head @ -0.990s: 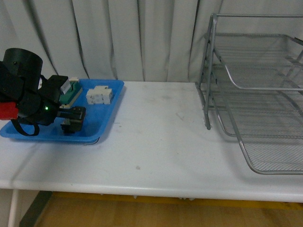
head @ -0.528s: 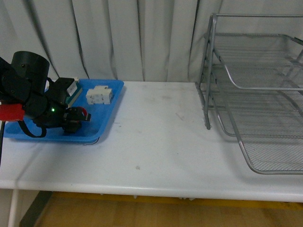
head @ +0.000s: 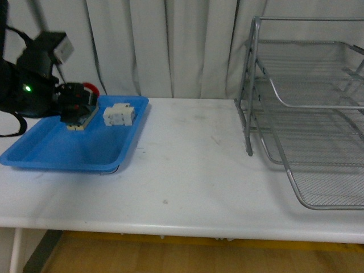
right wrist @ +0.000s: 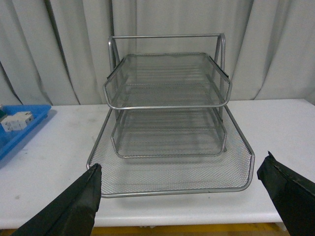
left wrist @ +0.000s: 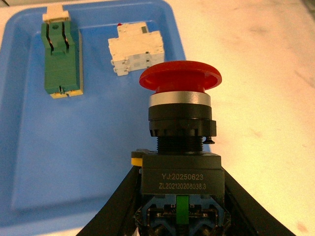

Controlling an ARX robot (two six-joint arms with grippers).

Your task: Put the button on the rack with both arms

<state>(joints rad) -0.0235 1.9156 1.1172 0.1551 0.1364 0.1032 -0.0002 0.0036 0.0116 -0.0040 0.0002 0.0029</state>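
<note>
My left gripper [head: 78,104] is shut on the button [head: 89,87] and holds it above the far part of the blue tray. In the left wrist view the button [left wrist: 180,112] sits between the black fingers [left wrist: 120,196], gripped by its black and bluish body, with the red cap pointing away from the wrist. My left gripper [left wrist: 179,199] is lifted clear of the tray floor. The silver two-tier wire rack [head: 310,116] stands at the right of the table. In the right wrist view my right gripper [right wrist: 181,164] is open and empty, facing the rack [right wrist: 167,105] from its front.
The blue tray [head: 40,154] lies at the table's left and also shows in the left wrist view [left wrist: 34,147]. A green-topped beige block [left wrist: 61,56] and a white blocky component [head: 119,114] lie in it. White table [head: 187,170] lies between tray and rack, with curtains behind.
My left gripper has closed on the button in the tray and lifted it up and toward the back. The rack has not moved.
</note>
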